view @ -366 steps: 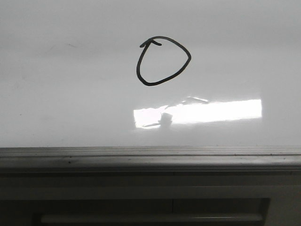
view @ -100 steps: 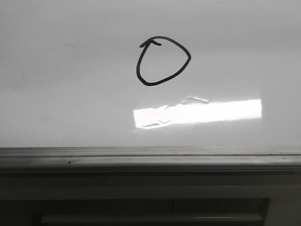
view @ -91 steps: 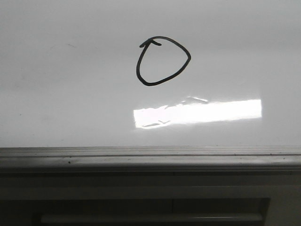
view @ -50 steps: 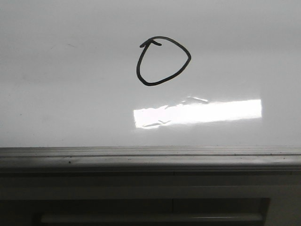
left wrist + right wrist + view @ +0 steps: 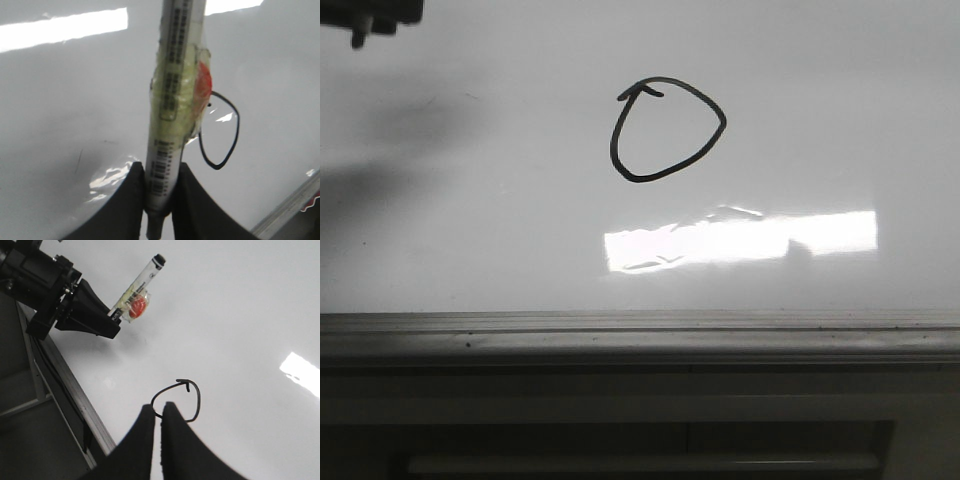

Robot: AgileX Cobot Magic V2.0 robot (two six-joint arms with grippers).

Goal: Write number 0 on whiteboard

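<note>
**Black loop finished on the glossy board**

Black fingers of the left gripper (image 5: 159, 195) were pinched on the barrel of a marker (image 5: 172, 100), which we saw in the left wrist view standing out from between them, wrapped partway up in yellowish tape with an orange patch. In the right wrist view the same marker (image 5: 137, 287) pointed its dark cap away from the gripper and hung over the board; we could not tell whether it touched the surface. The right gripper (image 5: 156, 412) had its two dark fingers pressed almost together with nothing between them.

Beyond the fingers lay the number 0 (image 5: 667, 130), a lopsided black loop with a small tick at its upper left, drawn on the whiteboard (image 5: 840, 120). In the front view it sat above a bright bar of glare (image 5: 720, 242), well clear of the grey frame edge (image 5: 640, 335). We noted a dark piece of the left arm (image 5: 380, 15) in that view's upper left corner, with its shadow on the board beneath.
</note>
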